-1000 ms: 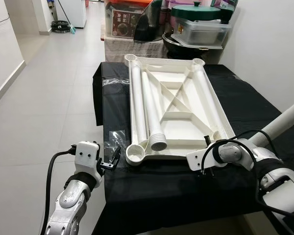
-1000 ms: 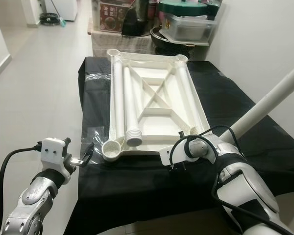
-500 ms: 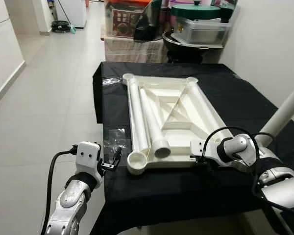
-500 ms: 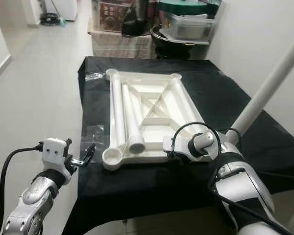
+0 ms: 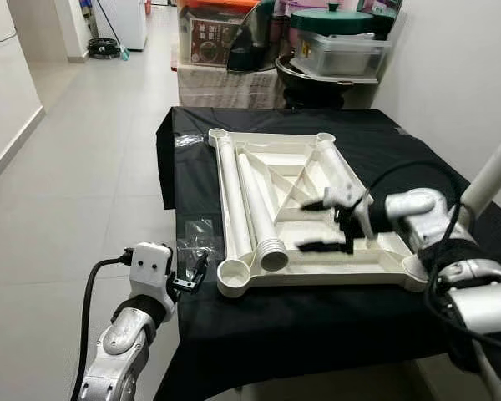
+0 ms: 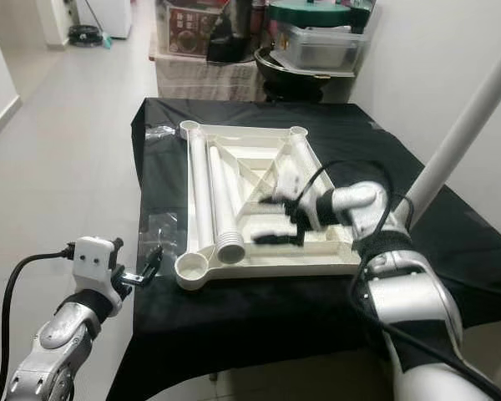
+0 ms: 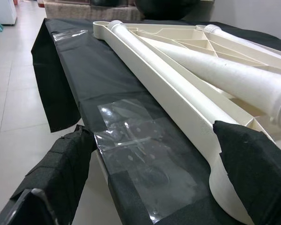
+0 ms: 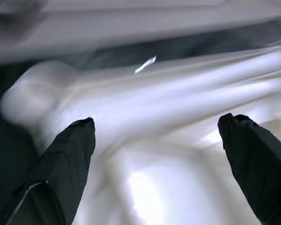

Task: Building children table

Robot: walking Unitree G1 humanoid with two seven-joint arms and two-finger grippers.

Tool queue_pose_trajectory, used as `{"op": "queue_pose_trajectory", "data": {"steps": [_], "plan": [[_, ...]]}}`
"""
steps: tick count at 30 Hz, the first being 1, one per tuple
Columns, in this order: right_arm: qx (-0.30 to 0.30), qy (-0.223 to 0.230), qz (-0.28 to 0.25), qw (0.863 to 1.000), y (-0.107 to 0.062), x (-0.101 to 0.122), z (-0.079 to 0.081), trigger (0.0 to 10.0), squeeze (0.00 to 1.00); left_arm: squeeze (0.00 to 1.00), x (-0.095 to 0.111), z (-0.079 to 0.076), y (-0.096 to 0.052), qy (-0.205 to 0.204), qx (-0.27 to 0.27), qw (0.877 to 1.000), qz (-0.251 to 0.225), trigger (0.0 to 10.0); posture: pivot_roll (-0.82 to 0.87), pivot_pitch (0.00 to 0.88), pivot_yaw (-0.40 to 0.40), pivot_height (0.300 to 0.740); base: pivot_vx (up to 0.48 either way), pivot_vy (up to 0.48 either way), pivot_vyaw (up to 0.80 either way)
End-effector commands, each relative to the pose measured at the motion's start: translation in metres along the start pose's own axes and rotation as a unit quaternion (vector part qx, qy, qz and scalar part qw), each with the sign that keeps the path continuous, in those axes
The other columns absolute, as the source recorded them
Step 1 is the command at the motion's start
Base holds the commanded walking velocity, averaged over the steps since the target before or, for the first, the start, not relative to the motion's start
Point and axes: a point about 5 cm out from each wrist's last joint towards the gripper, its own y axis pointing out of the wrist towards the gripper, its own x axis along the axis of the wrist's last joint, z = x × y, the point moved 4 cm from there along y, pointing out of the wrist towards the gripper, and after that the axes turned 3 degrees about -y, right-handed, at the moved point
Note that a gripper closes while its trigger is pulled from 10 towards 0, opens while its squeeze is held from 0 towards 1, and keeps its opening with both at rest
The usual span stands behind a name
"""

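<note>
The white tabletop (image 5: 317,274) lies upside down on the black-covered table (image 5: 301,326). Two white legs (image 5: 252,196) lie side by side along its left side, and another leg (image 5: 338,167) lies on the right. My right gripper (image 5: 317,225) hovers open over the inside of the tabletop, near the cross ribs, holding nothing. The right wrist view shows blurred white legs (image 8: 145,108) between the spread fingers. My left gripper (image 5: 196,267) is open by the table's front left edge, pointing at a clear plastic bag (image 7: 136,145).
A white tube (image 6: 468,125) rises slanting at the right, beside my right arm. Beyond the table's far end stand storage boxes and a dark pot (image 5: 317,75). Tiled floor (image 5: 75,167) lies to the left and a wall to the right.
My right gripper has left the tabletop's front rim, risen and moved away from me over its inside, fingers spread. The left gripper has stayed put. The tabletop has slid toward me.
</note>
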Motion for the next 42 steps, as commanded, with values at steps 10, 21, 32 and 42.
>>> {"op": "queue_pose_trajectory", "data": {"steps": [10, 21, 32, 42], "plan": [[-0.346, 0.168, -0.063, 0.921, -0.007, -0.016, -0.046, 10.0, 0.0, 0.0, 0.003, -0.001, 0.0, 0.01, -0.002, 1.0, -0.01, 10.0, 0.11, 0.0, -0.1, 0.74, 0.0, 0.0, 0.0], [-0.364, 0.368, -0.031, 0.855, 0.039, -0.062, 0.005, 10.0, 0.0, 0.0, 0.005, -0.002, 0.002, 0.007, -0.004, 1.0, -0.015, 10.0, 0.11, 0.0, -0.091, 0.74, 0.0, -0.444, 0.0], [-0.398, 0.373, -0.024, 0.838, 0.04, -0.06, 0.01, 10.0, 0.0, 0.0, 0.003, -0.001, 0.002, -0.004, 0.001, 1.0, -0.013, 10.0, 0.11, 0.0, -0.091, 0.74, 0.0, -0.147, 0.0], [-0.426, 0.316, -0.023, 0.848, -0.012, -0.066, -0.022, 10.0, 0.0, 0.0, 0.003, 0.0, 0.001, -0.003, 0.004, 1.0, -0.012, 10.0, 0.1, 0.0, -0.09, 0.74, 0.0, 0.0, 0.0]]}}
